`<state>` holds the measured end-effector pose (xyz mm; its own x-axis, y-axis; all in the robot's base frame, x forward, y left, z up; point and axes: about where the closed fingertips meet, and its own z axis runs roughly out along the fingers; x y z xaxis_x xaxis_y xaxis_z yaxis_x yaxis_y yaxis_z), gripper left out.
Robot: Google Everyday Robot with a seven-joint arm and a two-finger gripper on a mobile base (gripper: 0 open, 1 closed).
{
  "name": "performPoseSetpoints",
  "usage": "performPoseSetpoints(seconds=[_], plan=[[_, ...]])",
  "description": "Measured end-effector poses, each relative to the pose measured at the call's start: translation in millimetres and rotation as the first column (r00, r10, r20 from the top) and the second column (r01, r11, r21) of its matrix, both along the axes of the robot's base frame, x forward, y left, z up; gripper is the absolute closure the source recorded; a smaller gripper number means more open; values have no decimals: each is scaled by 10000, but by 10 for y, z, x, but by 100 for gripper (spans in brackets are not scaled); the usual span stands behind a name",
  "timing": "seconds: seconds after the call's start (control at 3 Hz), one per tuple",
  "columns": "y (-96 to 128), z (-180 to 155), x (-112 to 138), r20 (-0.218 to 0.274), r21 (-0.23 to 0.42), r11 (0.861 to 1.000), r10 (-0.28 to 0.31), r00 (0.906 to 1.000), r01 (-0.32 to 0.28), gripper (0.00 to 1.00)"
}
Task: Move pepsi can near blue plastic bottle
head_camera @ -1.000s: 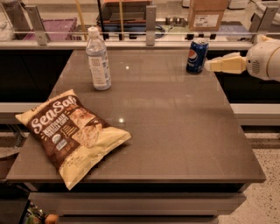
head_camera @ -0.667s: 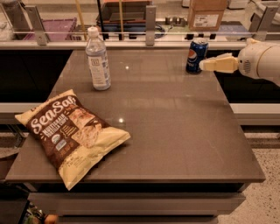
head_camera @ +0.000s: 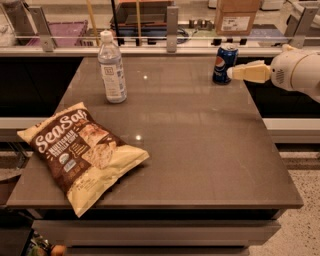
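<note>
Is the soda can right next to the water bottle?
No: the pepsi can stands at the far right of the table with the gripper beside it, while the blue plastic bottle stands apart on the left.

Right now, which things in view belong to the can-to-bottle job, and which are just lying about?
Job: pepsi can, far right of the table; blue plastic bottle, far left; gripper, at the can's right side.
Lying about: chip bag, near left; cardboard box, behind the table.
</note>
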<state>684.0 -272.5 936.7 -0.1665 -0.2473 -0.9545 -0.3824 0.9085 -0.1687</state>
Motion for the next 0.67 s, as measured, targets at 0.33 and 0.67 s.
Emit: performPoseSetpoints(seconds=[0.33,0.67], plan=[[4,-6,167,394,377,9989,-295,9988,281,0],[47,-13,342,612,602,9978,-328,9976,291,0]])
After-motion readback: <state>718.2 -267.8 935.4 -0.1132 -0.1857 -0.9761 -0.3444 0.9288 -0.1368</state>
